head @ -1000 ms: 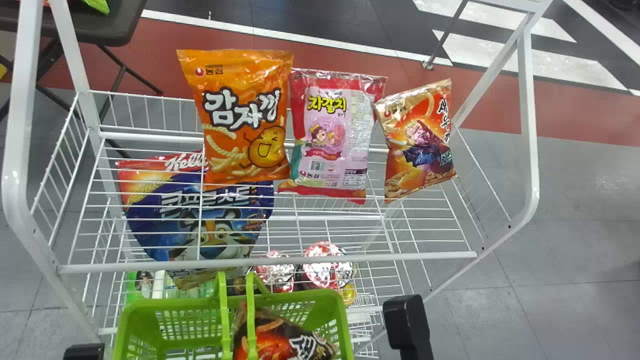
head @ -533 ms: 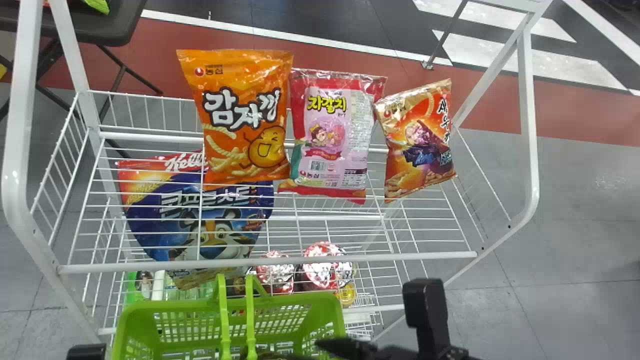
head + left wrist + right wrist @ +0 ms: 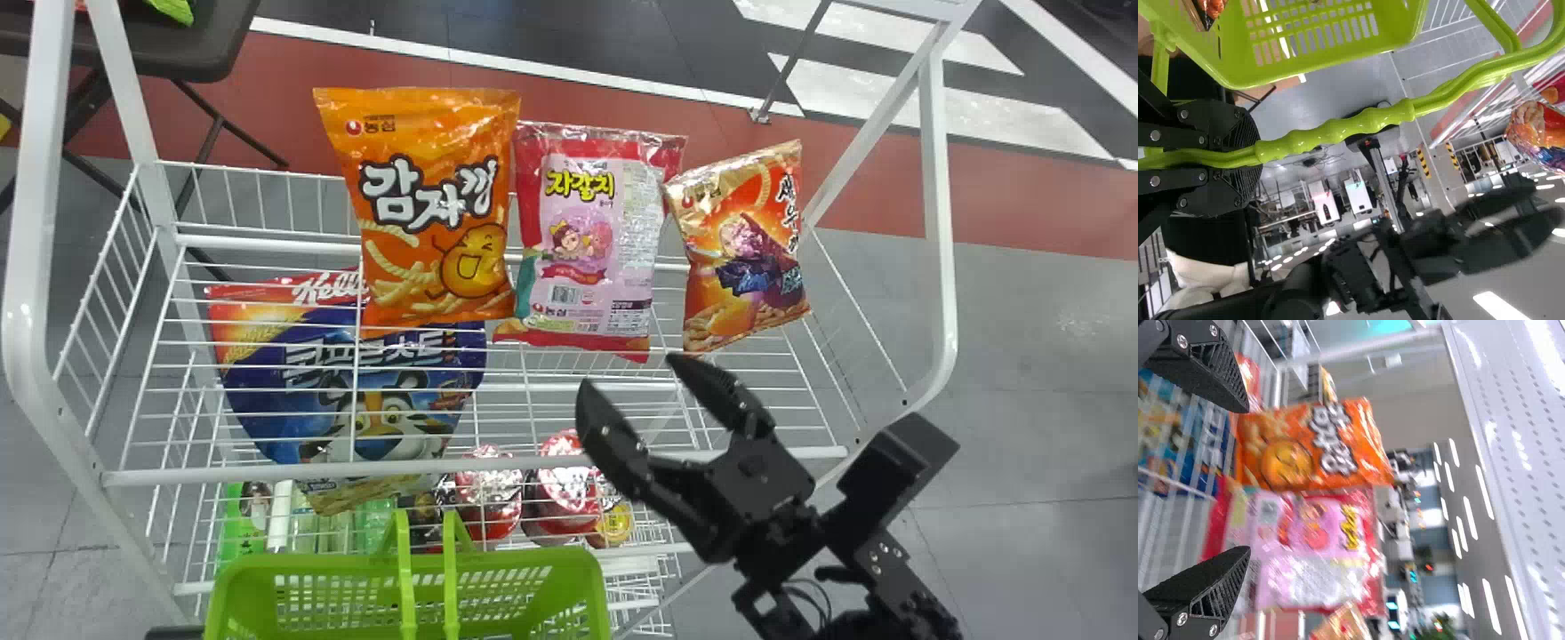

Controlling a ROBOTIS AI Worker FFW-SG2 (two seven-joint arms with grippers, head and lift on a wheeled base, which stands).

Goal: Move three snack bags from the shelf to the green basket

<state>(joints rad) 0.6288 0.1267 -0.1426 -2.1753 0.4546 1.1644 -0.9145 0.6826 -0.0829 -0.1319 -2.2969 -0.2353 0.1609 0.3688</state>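
Left of and nearer me than the raised right gripper [image 3: 633, 373] is the green basket [image 3: 533, 561], its handle [image 3: 1365, 123] pinched in my left gripper [image 3: 1257, 157], presumably to keep the mouth steady for loading. A dark bag's corner [image 3: 1210, 9] shows inside it; I judge one item delivered. Beyond the right gripper and to its left, the orange bag [image 3: 427, 213] stands upright on the wire shelf [image 3: 311, 470], its printed face toward me. Next, almost straight ahead of the fingertips, is the pink-and-red bag [image 3: 587, 240], beside the orange one. My right gripper is spread wide with nothing between its fingers, angled toward the row; I take this as the approach to a second pick, probably the pink-and-red bag, though the orange neighbour could be nipped too. Ahead and to the right of the fingers, the small gold-and-orange bag [image 3: 742, 258] tilts, leaving its sides reachable.
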